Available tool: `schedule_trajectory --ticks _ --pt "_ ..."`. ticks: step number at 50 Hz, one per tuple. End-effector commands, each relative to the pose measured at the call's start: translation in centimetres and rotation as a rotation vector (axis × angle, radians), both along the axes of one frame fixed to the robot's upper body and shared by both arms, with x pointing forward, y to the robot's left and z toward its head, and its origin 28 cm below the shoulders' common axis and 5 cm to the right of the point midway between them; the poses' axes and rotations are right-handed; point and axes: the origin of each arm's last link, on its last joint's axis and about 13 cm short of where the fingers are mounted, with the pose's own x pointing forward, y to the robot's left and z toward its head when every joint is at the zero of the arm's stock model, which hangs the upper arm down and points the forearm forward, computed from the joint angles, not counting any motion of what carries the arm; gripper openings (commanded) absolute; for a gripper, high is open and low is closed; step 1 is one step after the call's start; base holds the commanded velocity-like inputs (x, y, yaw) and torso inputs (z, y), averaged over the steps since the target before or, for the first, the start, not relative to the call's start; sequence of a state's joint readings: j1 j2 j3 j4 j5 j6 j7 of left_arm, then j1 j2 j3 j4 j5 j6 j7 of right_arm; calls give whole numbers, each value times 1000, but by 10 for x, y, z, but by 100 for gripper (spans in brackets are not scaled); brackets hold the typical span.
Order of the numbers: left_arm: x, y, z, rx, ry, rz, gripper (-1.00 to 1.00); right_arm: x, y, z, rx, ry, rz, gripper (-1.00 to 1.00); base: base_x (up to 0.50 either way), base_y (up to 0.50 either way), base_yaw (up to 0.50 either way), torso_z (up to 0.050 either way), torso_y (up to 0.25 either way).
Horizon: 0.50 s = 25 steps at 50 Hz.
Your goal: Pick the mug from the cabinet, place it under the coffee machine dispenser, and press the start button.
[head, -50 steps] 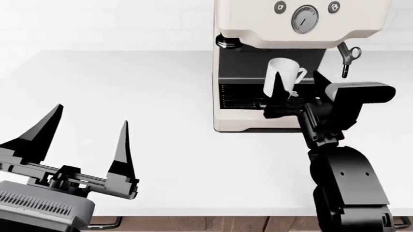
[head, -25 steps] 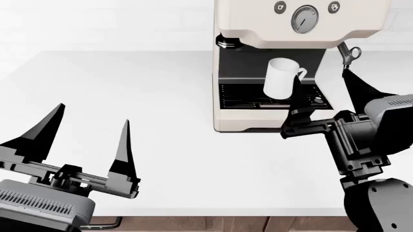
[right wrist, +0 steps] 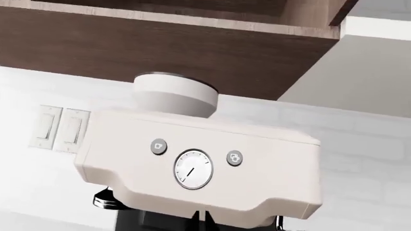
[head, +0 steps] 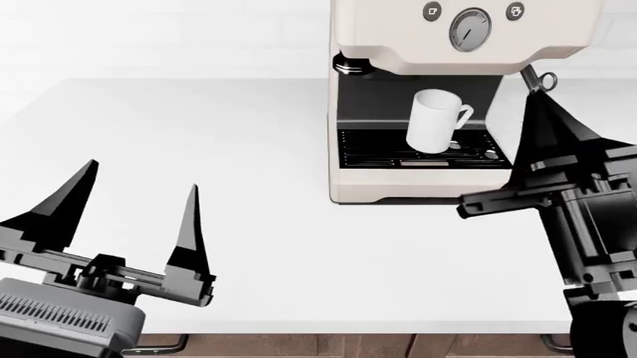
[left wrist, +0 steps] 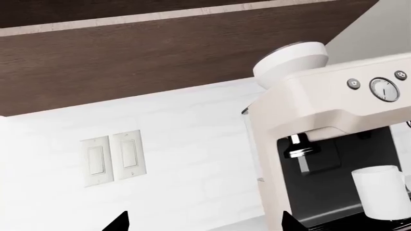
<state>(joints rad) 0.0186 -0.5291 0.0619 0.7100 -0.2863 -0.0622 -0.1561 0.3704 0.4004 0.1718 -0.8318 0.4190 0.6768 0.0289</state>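
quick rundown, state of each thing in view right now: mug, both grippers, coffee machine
mug: upright on the drip tray, in the machine's recess, not held.
left gripper: open, empty, over the counter.
right gripper: clear of the mug; open or shut unclear.
coffee machine: upright on the counter.

Bright, even, shadowless rendering; sharp throughout, no blur or glare. The white counter [head: 249, 186] nearly washes out toward 11 o'clock.

Kitchen: espresso machine [head: 438, 97] on white counter [head: 249, 224], wood cabinets [left wrist: 160, 53].
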Motion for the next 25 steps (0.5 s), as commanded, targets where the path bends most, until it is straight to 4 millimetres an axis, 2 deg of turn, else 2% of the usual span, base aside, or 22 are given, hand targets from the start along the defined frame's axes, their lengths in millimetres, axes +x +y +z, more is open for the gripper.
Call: schedule_trajectory --ticks 1,13,25 --pt "-1 0 0 -2 -1 2 100 -7 1 17 -18 -68 -14 -100 0 0 0 0 0" --pt "-1 0 0 -3 -4 -5 100 -4 0 32 -34 -107 -21 -100 0 0 0 0 0" --pt "-1 0 1 -1 -6 -5 100 28 -1 35 -51 -35 4 -100 0 0 0 0 0"
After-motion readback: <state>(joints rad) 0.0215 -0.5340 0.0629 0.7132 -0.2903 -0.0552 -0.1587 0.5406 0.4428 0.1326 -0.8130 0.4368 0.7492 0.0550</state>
